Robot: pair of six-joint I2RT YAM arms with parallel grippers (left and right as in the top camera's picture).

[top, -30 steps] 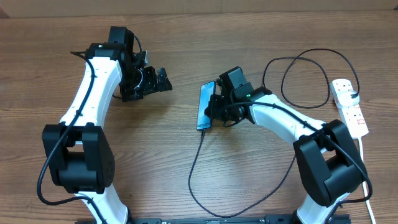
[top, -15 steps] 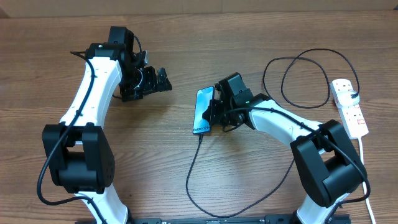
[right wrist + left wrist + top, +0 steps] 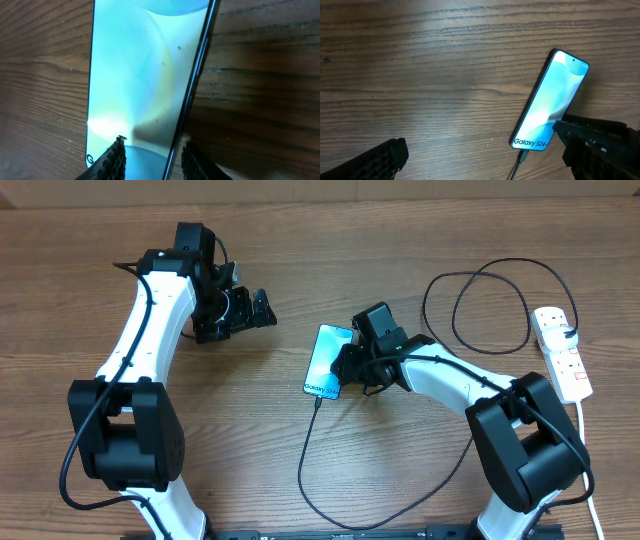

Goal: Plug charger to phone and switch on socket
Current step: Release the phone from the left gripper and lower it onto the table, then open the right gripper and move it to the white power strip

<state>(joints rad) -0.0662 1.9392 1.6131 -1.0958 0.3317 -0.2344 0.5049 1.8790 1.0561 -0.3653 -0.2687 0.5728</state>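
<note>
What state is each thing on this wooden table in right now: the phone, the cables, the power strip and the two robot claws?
Slim blue-screened phone: lit, thin black charger cable plugged into its bottom end.
White power strip: at the table's right edge, switch positions unreadable.
Right gripper: releasing the phone's edge.
Left gripper: open, holding nothing.

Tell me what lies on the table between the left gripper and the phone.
Nothing: in the overhead view only bare wooden table separates the left gripper from the phone. The left wrist view shows the same empty wood.
</note>
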